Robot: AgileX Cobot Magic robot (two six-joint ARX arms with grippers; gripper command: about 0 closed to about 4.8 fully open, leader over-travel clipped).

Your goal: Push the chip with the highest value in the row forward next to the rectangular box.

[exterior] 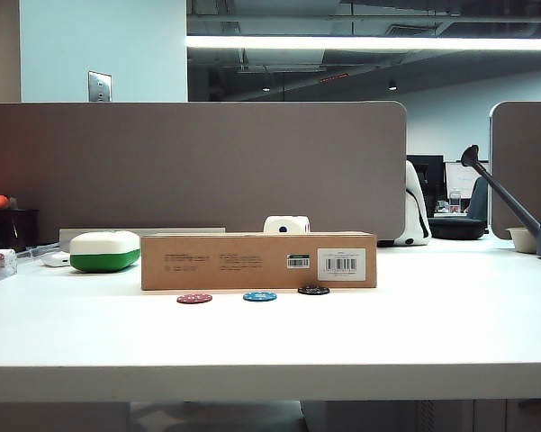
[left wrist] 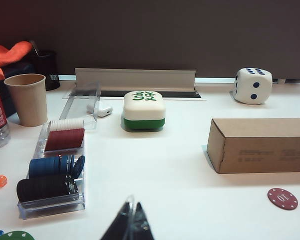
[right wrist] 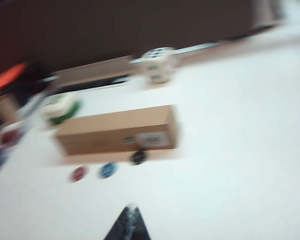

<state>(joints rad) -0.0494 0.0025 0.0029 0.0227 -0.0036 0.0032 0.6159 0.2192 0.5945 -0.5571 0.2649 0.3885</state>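
From the exterior view, the long brown box [exterior: 258, 261] lies across the middle of the white desk [exterior: 270, 333], its barcode label facing the camera. Three chips sit in front of it: the red chip [exterior: 194, 299] on the left, the blue chip [exterior: 260, 296] in the middle, and the black chip [exterior: 313, 290] on the right — the black one lies closer to the box than the other two, just beside its front face. A white-and-green case [exterior: 105, 250] rests left of the box, and a white die [exterior: 286, 224] shows behind it. Neither arm appears in this view.

In the left wrist view, the left gripper [left wrist: 130, 225] hangs above bare desk with its fingertips drawn together, holding nothing. Ahead of it are the end of the box [left wrist: 259, 145], the red chip [left wrist: 282, 198] marked 10, the case [left wrist: 144, 111], the die [left wrist: 253, 85], a clear tray [left wrist: 57, 165] of stacked chips, and a paper cup [left wrist: 27, 98].

The right wrist view is blurred. The right gripper [right wrist: 129, 225] is above the desk, well apart from the chips, its tips pressed together and empty. Farther off lies the box [right wrist: 117, 129], with the black chip [right wrist: 138, 157] touching or nearly touching its front edge — the blur leaves that unclear — and the blue chip [right wrist: 108, 170] and red chip [right wrist: 78, 174] set back from it.
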